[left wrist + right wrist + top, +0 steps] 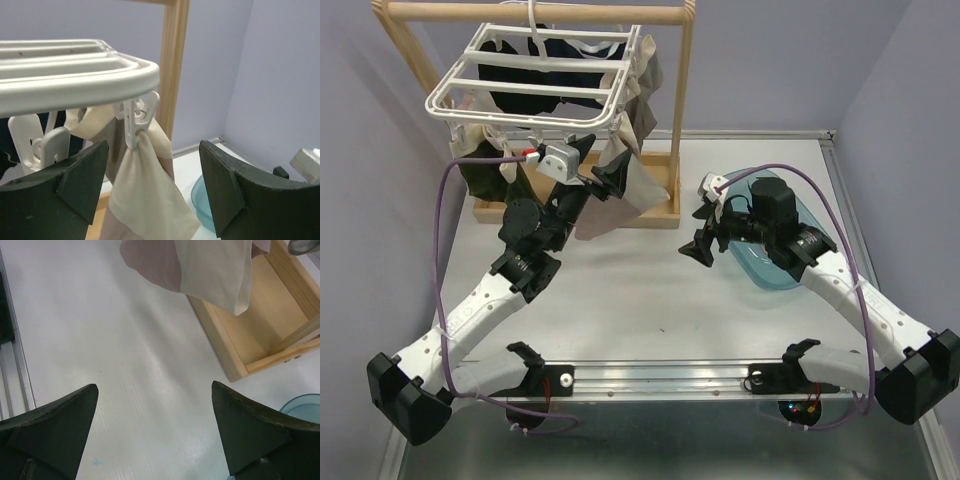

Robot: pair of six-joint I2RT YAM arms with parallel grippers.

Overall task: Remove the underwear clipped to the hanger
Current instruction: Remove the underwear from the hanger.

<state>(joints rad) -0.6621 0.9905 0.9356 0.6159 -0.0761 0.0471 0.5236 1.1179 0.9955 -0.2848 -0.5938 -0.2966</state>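
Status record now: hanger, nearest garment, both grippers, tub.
hanger: white frame hanging from wooden rail, garments clipped on
nearest garment: cream underwear on a corner clip, ahead of left gripper, ungripped
left gripper: open, just below the frame rim
right gripper: open, empty, above table
tub: blue, on table's right side

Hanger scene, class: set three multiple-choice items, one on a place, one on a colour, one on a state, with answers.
1. Where is the left pincer? A) beside the hanger's front rim B) over the tub C) at the table's near edge
2. What colour is the cloth in the corner clip? A) red B) cream C) green
3. The right pincer is: A) shut on cloth B) shut on a clip C) open, empty
Answers: 1A, raised by the rim; 2B, left wrist view; 3C, jaws apart, nothing between.
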